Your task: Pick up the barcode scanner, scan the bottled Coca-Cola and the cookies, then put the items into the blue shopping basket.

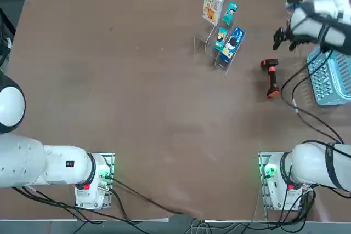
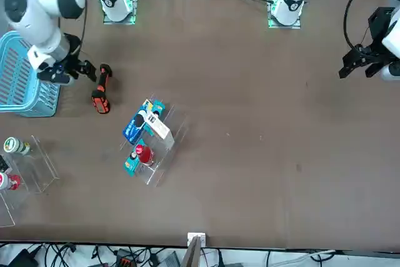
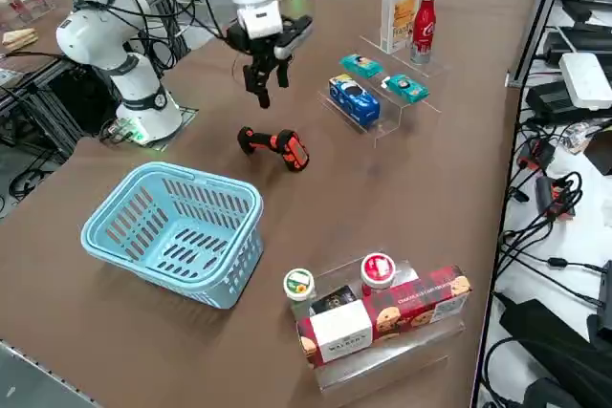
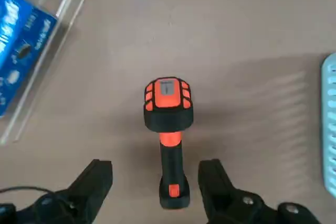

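One barcode scanner [image 1: 270, 78] lies flat on the brown table [image 1: 137, 108], black with orange trim, nothing gripping it. The right gripper [image 3: 263, 78] hangs in the air above it with its two black fingers [image 4: 94, 182] spread wide and empty; in the wrist view the scanner's handle shows between them, with the table clear underneath.

One blue shopping basket [image 3: 172, 231] sits upright near the scanner, on the robot's right edge of the table, and nothing shows inside it.

A clear stepped acrylic stand [image 3: 378, 107] holds five items, well apart from the basket. On its back step stand one white cookies carton [image 3: 399, 16] and one bottled Coca-Cola [image 3: 425, 24], side by side and upright, just about touching. On the lower steps lie one blue packet with a white round logo [image 3: 352, 97] and two small teal packets [image 3: 404, 89].

A second clear stand [image 3: 402, 351] sits at the far corner beyond the basket. It carries one long red cookie box [image 3: 392, 317] and two round-lidded containers, one with a green-and-white lid [image 3: 298, 284] and one with a red-and-white lid [image 3: 378, 269]; there may be a small dark packet tucked behind the box, but that is hard to make out.
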Available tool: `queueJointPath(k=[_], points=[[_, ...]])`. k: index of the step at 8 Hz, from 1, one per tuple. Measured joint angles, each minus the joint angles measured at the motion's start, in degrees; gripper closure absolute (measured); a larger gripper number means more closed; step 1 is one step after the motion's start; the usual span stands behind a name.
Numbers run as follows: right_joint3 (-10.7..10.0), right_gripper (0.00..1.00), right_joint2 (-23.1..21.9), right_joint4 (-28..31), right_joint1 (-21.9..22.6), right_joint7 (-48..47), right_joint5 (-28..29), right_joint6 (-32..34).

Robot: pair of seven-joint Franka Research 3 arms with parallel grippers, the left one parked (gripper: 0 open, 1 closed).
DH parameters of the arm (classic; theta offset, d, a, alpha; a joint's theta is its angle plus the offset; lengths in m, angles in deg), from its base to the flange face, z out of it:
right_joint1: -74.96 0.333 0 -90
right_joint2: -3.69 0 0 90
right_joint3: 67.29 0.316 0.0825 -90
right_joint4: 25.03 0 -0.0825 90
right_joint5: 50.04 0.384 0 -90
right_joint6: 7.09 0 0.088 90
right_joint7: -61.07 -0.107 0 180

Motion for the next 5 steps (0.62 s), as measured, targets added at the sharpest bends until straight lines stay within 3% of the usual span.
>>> queueJointPath(k=[2, 5], points=[[0.0, 0.00, -0.5, 9.5, -0.6, 0.0, 0.0, -11.6], [0.0, 0.00, 3.1, 12.3, -1.3, 0.0, 0.0, -18.3]])
